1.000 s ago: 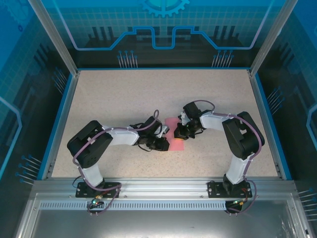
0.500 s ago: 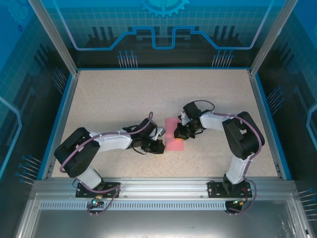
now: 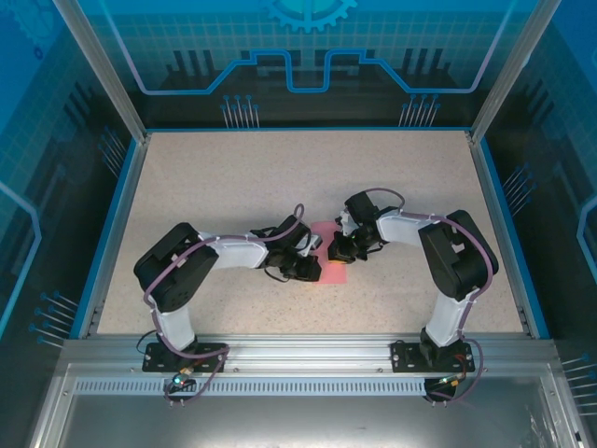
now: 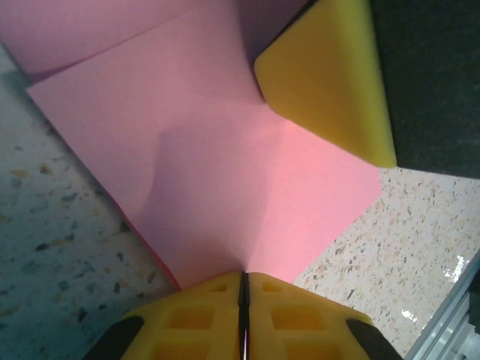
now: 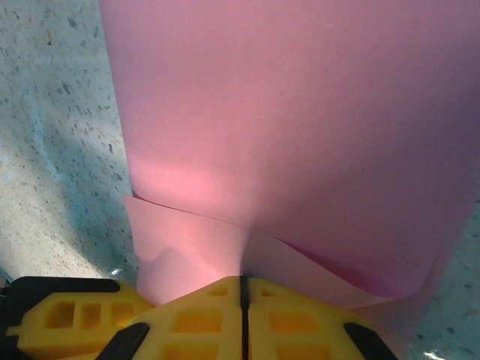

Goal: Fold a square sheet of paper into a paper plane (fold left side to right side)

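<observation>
The pink-red square sheet of paper lies mid-table between both arms, bent over so two layers show. My left gripper is shut on the sheet's near-left edge; in the left wrist view its yellow fingertips pinch the paper, which creases upward from the pinch. My right gripper is shut on the sheet from the right side, and its fingertips clamp a lower layer under a curled upper flap. A yellow finger of the right gripper rests on the paper in the left wrist view.
The speckled beige table is bordered by a blue rim and an aluminium frame at the near edge. Both arm bases stand on that near rail. A yellow finger sits at the lower left in the right wrist view.
Half a second ago the left arm had dropped back leftward, leaving more of the sheet flat and visible; now its gripper is back at the paper's near-left edge. The right arm has stayed put.
</observation>
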